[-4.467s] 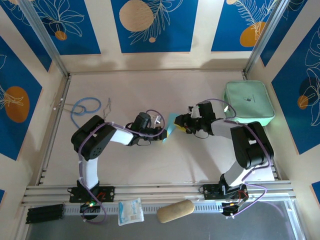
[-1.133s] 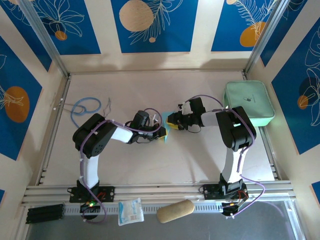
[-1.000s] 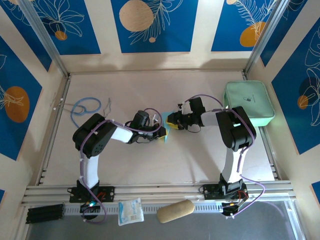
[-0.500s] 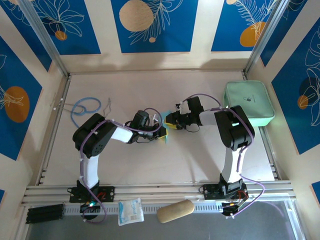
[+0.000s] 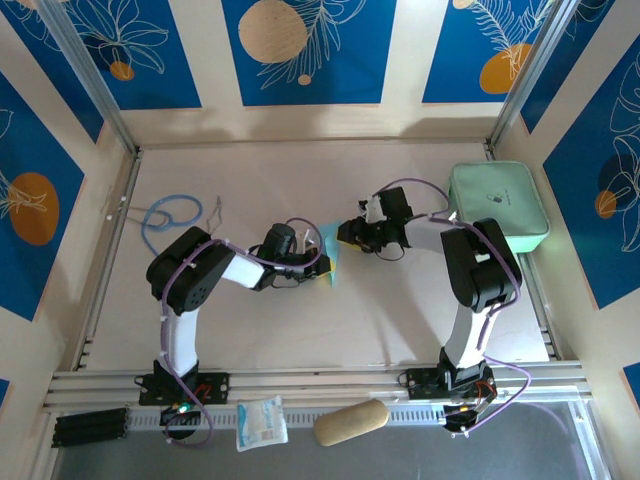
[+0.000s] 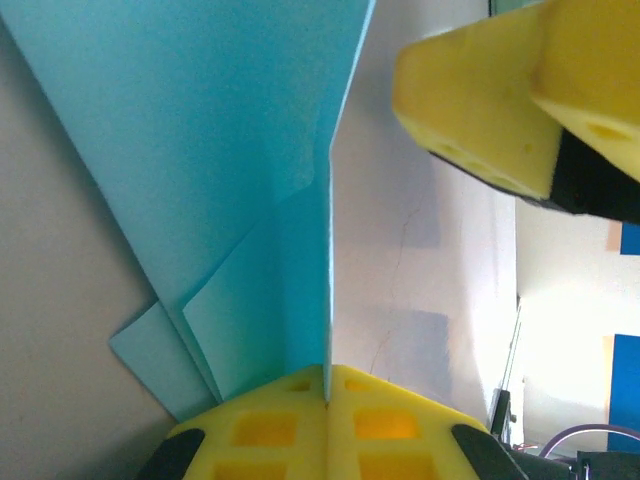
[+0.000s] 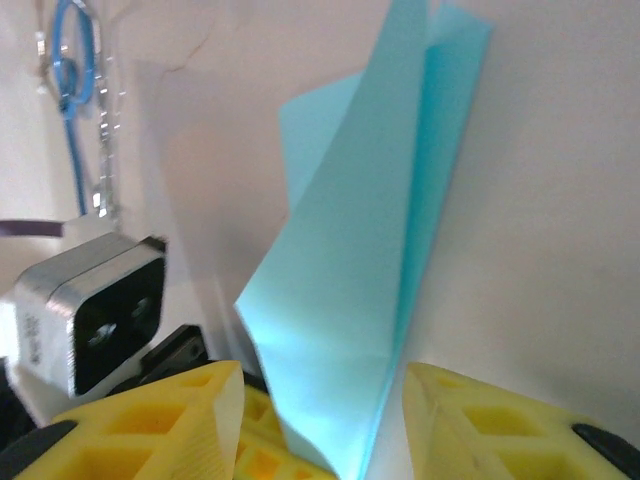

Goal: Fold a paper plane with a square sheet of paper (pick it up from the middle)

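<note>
Left gripper point(image 6: 327, 385) clamped shut on the light-blue folded paper plane point(image 6: 230, 180), mid-table point(image 5: 300, 330).
The plane stands on edge, its long axis running straight out from that gripper; the right gripper point(image 7: 320, 400) is beside it, jaws apart, not yet pinching.

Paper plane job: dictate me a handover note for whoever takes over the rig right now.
Left pincer: shut on one end of the paper plane, holding it on edge over the middle of the table.
Right pincer: open, both fingers on the same side of the paper, not gripping.
Done: sheet picked up and folded into narrow layered flaps.
Left: probably close the right pincer for the next fold, then finish the wings and set it down.
</note>
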